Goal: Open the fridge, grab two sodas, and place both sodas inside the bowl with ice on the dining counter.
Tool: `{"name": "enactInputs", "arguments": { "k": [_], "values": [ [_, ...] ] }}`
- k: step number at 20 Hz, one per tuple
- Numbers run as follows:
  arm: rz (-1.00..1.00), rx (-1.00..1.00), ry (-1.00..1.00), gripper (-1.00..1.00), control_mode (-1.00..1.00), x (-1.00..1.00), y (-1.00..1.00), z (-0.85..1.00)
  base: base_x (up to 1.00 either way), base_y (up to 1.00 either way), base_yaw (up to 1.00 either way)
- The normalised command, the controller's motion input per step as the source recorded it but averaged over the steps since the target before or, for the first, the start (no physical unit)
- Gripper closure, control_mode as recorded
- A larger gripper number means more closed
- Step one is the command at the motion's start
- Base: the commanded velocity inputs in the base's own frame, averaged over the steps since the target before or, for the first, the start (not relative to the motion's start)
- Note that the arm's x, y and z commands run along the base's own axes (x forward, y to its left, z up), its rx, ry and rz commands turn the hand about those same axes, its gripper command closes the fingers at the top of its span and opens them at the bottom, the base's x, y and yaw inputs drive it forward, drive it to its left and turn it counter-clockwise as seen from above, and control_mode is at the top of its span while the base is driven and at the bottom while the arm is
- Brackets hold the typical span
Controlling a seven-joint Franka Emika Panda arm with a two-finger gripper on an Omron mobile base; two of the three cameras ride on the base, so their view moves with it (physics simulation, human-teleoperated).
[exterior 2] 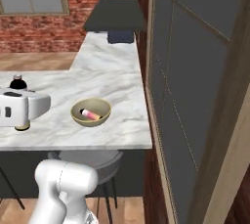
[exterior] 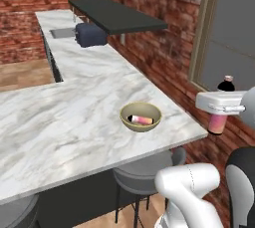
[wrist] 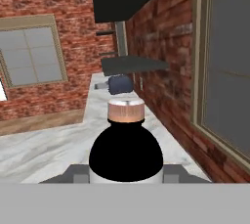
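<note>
Held soda [wrist: 125, 149]: nearest the hand camera, its dark shoulder and pinkish cap rising straight up between the fingers; carried upright, probably so it stays steady in transit.
Gripper [exterior: 219, 108]: pinched on this bottle around its upper body, the pink lower part hanging below the hand in the left base view, the dark neck showing above it.
Position: off the near side of the dining counter [exterior: 74, 117], away from the brick wall, not yet over the slab.
Bowl [exterior: 141, 116]: on the counter near its right edge, ahead of the gripper and apart from it.
First soda [exterior: 141, 119]: lying on its side inside the bowl, so half the delivery looks done.
Remaining: judged, carry the bottle forward over the bowl, lower, let go.
Risk: a tall bottle dropped upright may tip out.
</note>
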Motion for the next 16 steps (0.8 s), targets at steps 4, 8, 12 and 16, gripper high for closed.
{"name": "enactInputs", "arguments": {
  "k": [4, 8, 12, 16],
  "values": [
    [0.0, 0.0, 0.0, 1.0, 1.0, 0.0, 0.0, 0.0, 0.78, 0.0, 0.46],
    [0.0, -0.02, 0.0, 1.0, -1.0, 0.03, 0.03, 0.0, 0.33, 0.04, 0.11],
    [0.0, -0.03, 0.14, 1.0, -1.0, 0.64, 0.05, -0.18, 0.0, 0.0, 0.0],
    [0.13, -0.02, 0.48, 1.0, -1.0, 1.0, 0.0, -0.25, 0.0, 0.0, 0.0]
  ]
}}
